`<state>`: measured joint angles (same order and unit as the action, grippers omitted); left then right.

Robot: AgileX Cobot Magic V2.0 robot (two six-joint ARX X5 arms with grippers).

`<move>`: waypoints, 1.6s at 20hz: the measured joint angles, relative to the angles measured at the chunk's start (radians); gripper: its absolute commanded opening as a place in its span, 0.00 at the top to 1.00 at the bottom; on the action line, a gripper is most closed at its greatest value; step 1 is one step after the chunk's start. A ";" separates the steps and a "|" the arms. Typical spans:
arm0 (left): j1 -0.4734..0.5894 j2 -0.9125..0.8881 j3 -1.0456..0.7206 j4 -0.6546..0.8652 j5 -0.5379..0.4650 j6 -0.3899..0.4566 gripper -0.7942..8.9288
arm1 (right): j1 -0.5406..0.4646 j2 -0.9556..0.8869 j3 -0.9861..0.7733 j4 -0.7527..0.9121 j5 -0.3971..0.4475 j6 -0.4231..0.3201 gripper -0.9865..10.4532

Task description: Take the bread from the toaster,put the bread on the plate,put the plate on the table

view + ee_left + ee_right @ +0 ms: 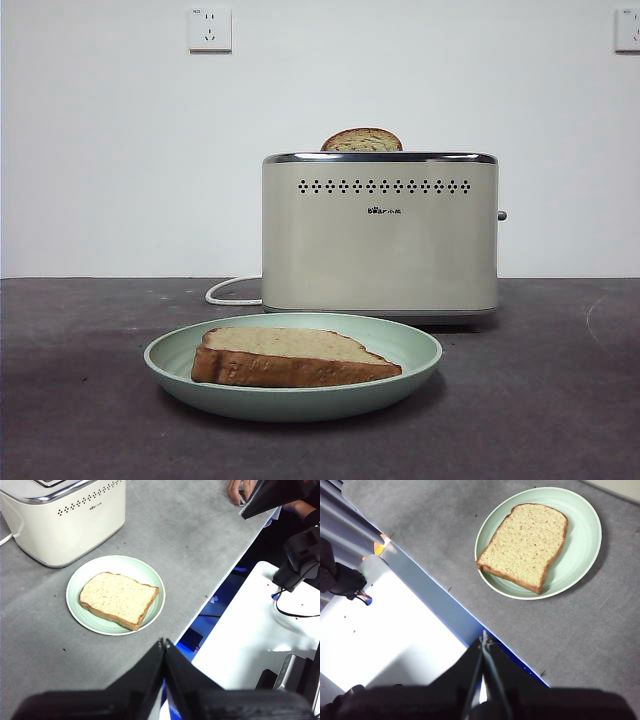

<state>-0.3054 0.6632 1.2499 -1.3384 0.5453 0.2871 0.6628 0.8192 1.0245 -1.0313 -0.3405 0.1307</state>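
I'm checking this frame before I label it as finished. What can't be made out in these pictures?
- Second slice in the toaster: front view shows only its domed top; the toaster body hides the rest.
- Toaster slots: cut off by the left wrist view's edge.
- Logo: too small to read.
- Underside of the bread on the plate: hidden in every view.
- Left gripper and right gripper: out of the front view.

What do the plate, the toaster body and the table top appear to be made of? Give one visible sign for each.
Plate: probably matte plastic or a fibre composite; even mint colour, soft sheen, no glaze glare.
Toaster: cream body of painted metal or plastic, uncertain; its top rim mirrors like chrome.
Table: dull grey-brown, lightly scuffed; material unclear.
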 measured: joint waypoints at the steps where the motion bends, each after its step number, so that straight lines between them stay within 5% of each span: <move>1: 0.000 0.000 0.000 0.000 0.000 0.000 0.93 | 0.000 0.000 0.000 0.000 0.000 0.000 0.92; 19: -0.002 0.000 0.000 0.002 0.000 0.000 0.92 | 0.000 -0.001 0.000 -0.002 0.003 0.000 0.91; 22: 0.005 -0.004 0.000 0.011 -0.093 0.022 0.92 | 0.000 -0.001 0.000 -0.002 0.003 0.000 0.91; 28: 0.230 -0.076 -0.037 0.672 -0.127 0.035 0.92 | 0.000 -0.001 0.000 -0.002 0.003 0.000 0.91; 32: 0.315 -0.146 -0.143 0.822 -0.203 0.034 0.92 | 0.000 -0.001 0.000 -0.002 0.003 0.000 0.91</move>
<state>0.0093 0.5171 1.1069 -0.5167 0.3420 0.3214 0.6628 0.8185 1.0245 -1.0328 -0.3374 0.1303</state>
